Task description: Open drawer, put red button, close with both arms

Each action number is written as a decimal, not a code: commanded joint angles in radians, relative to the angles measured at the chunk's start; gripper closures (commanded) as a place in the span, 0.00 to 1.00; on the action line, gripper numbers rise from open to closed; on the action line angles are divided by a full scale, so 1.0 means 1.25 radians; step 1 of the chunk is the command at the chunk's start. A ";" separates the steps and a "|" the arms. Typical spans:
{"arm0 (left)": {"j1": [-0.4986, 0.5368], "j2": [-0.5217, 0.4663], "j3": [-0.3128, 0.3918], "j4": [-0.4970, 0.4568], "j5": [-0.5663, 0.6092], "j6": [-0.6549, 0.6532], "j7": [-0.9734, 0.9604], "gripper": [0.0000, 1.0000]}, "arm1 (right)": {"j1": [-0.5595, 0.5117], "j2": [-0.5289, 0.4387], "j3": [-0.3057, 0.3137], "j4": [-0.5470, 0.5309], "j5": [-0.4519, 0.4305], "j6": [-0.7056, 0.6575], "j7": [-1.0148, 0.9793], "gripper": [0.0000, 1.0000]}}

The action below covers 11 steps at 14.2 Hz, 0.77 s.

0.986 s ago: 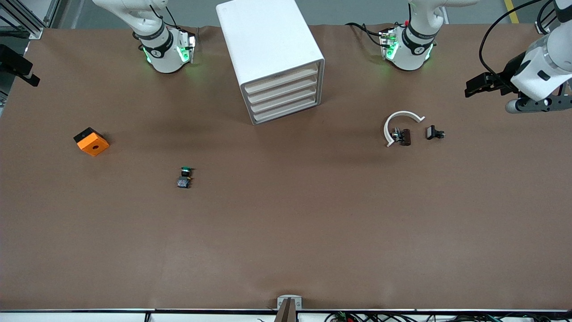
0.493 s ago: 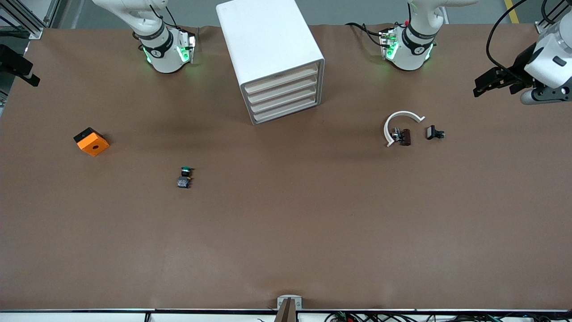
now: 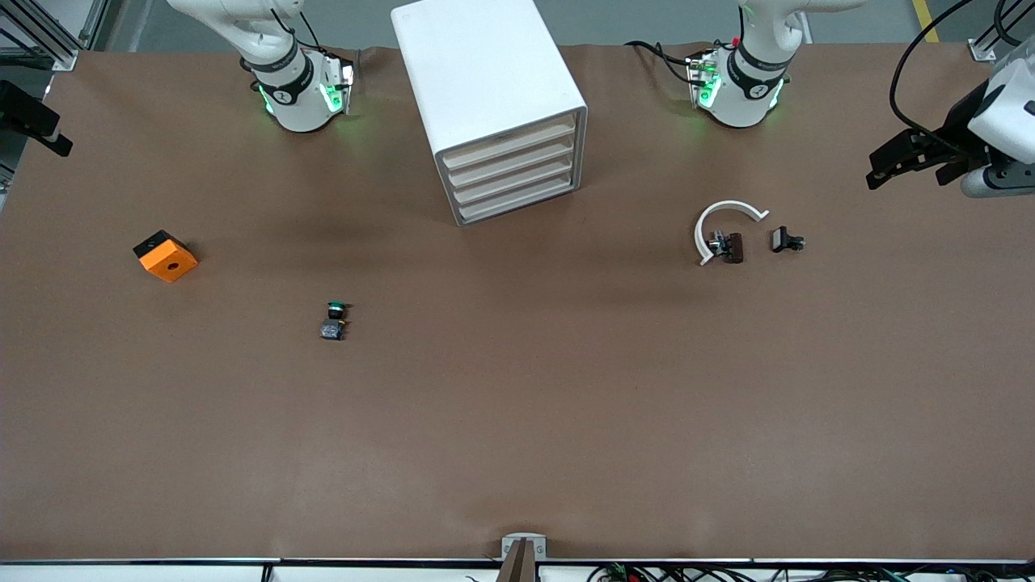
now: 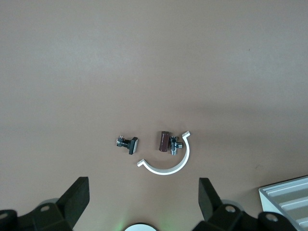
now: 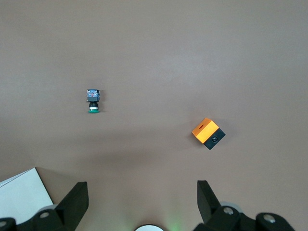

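Note:
The white cabinet (image 3: 493, 89) stands between the two arm bases, and all four drawers (image 3: 516, 179) are pushed in flush. The red button shows in no view. My left gripper (image 4: 143, 188) is open and empty, high in the air. In the front view it (image 3: 910, 162) shows at the edge by the left arm's end of the table. My right gripper (image 5: 142, 188) is open and empty, also high. It waits at the front view's edge (image 3: 44, 129) by the right arm's end.
A green-capped button (image 3: 334, 319) (image 5: 92, 102) and an orange block (image 3: 166, 255) (image 5: 208, 134) lie toward the right arm's end. A white C-shaped ring (image 3: 724, 220) (image 4: 168, 166), a brown part (image 3: 732, 247) and a small black part (image 3: 784, 240) lie toward the left arm's end.
My left gripper has drawn back toward the left arm's end of the table, away from the white ring. Nothing else has moved.

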 commanded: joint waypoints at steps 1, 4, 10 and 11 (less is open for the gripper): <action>0.003 0.010 -0.004 0.032 0.014 -0.015 0.010 0.00 | 0.011 -0.019 -0.008 -0.017 0.008 0.005 0.005 0.00; -0.001 0.011 -0.006 0.038 0.015 -0.025 0.010 0.00 | 0.011 -0.019 -0.008 -0.017 0.008 0.005 0.005 0.00; 0.001 0.012 -0.016 0.047 0.016 -0.027 0.040 0.00 | 0.011 -0.019 -0.008 -0.017 0.008 0.005 0.005 0.00; 0.000 0.012 -0.016 0.048 0.016 -0.027 0.045 0.00 | 0.011 -0.019 -0.008 -0.016 0.008 0.005 0.005 0.00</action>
